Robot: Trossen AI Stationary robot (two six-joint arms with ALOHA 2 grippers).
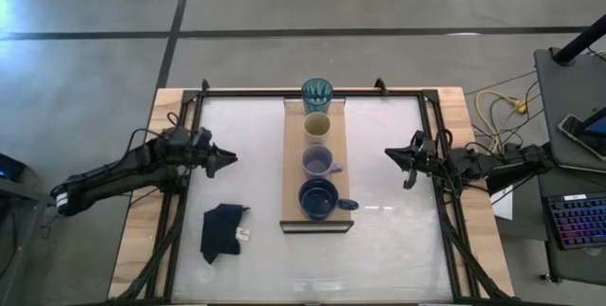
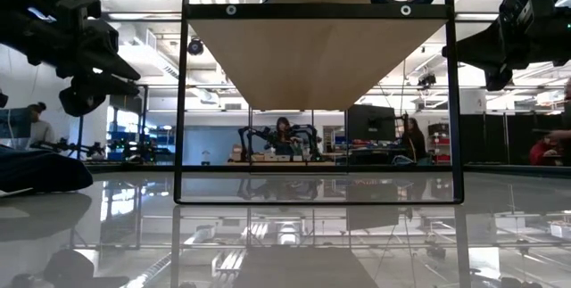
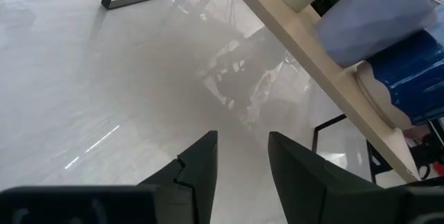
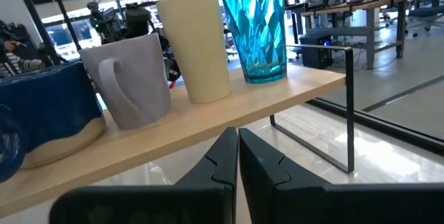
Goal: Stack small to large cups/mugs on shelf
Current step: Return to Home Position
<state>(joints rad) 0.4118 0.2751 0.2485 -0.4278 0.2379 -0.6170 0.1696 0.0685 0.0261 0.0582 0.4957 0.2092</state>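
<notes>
Four vessels stand in a row on the raised wooden shelf (image 1: 292, 173). From far to near they are the teal tumbler (image 1: 316, 93), the cream cup (image 1: 317, 128), the lavender mug (image 1: 318, 162) and the dark blue mug (image 1: 320, 198). My left gripper (image 1: 228, 160) hovers left of the shelf, open and holding nothing. My right gripper (image 1: 390, 153) hovers right of it, shut and holding nothing. The right wrist view shows the tumbler (image 4: 253, 23), cream cup (image 4: 198, 44), lavender mug (image 4: 128, 78) and blue mug (image 4: 41, 120) upright on the board (image 4: 208, 123).
A black cloth (image 1: 222, 230) lies on the white tabletop near the left front. The shelf stands on a black metal frame (image 2: 183, 101), with open space under the board (image 2: 317, 56). Bare tabletop lies on both sides of the shelf. People and desks show in the room beyond.
</notes>
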